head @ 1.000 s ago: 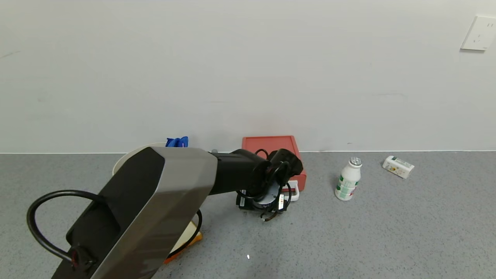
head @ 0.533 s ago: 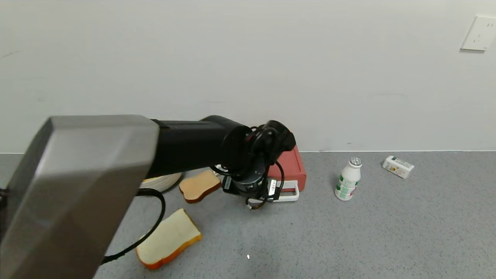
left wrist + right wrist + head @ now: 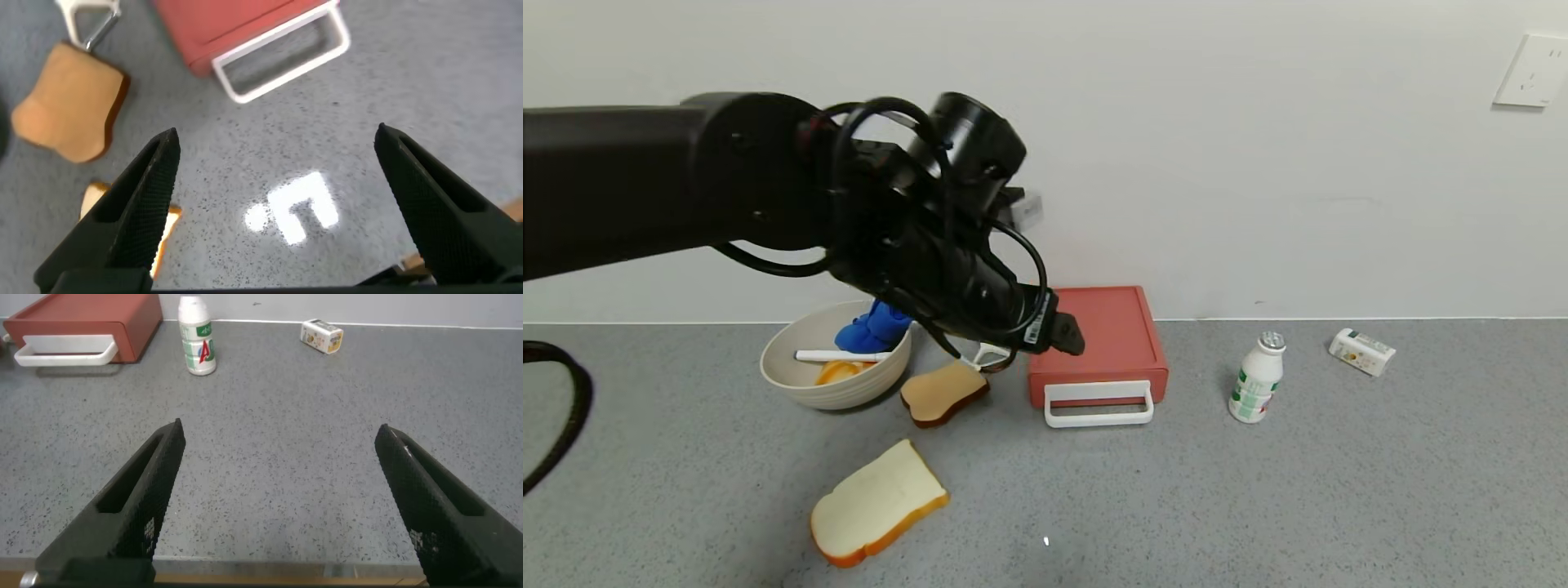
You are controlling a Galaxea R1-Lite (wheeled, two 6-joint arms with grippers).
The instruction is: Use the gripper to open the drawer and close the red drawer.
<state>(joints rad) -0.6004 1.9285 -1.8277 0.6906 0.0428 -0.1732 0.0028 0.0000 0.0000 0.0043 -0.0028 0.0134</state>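
The red drawer (image 3: 1098,335) is a low flat box against the wall, with its white loop handle (image 3: 1098,404) facing me. It also shows in the left wrist view (image 3: 221,24) and in the right wrist view (image 3: 90,322). My left gripper (image 3: 1058,331) is raised above the table, just left of the drawer and clear of the handle. In the left wrist view the gripper (image 3: 278,139) is open and empty over bare table in front of the handle (image 3: 282,53). My right gripper (image 3: 279,433) is open and empty, raised above the table's near edge, out of the head view.
A beige bowl (image 3: 792,376) with a blue thing stands left of the drawer. Near it lie a white peeler (image 3: 988,355) and two bread slices (image 3: 943,392) (image 3: 878,502). A white bottle (image 3: 1256,376) and a small carton (image 3: 1361,351) are to the right.
My left arm has lifted up and away from the drawer handle, moving left and higher. The bowl and bread slices it covered now show. The drawer has not moved.
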